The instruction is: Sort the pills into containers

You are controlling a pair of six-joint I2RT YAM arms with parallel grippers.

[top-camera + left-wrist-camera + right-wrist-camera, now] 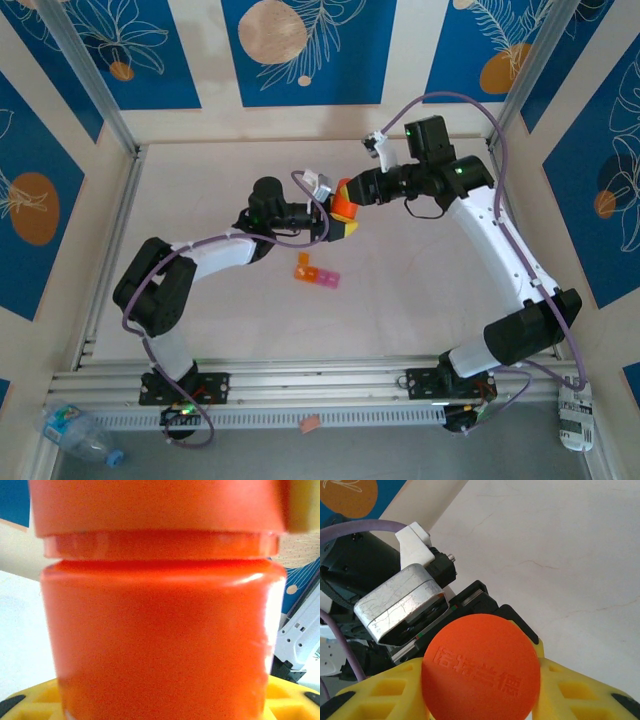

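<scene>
The table [430, 270] is pale and flat, with thin cracks in its top. A little strip of containers [317, 274], orange and pink, lies near its middle.

Your left arm [200, 262] reaches inward, your left hand [338, 227] clamped on an orange bottle [343, 208]. Your right arm [490, 235] arcs over, your right hand [352, 190] pressing yellow fingers [580, 690] against both sides of the cap [481, 670].
</scene>
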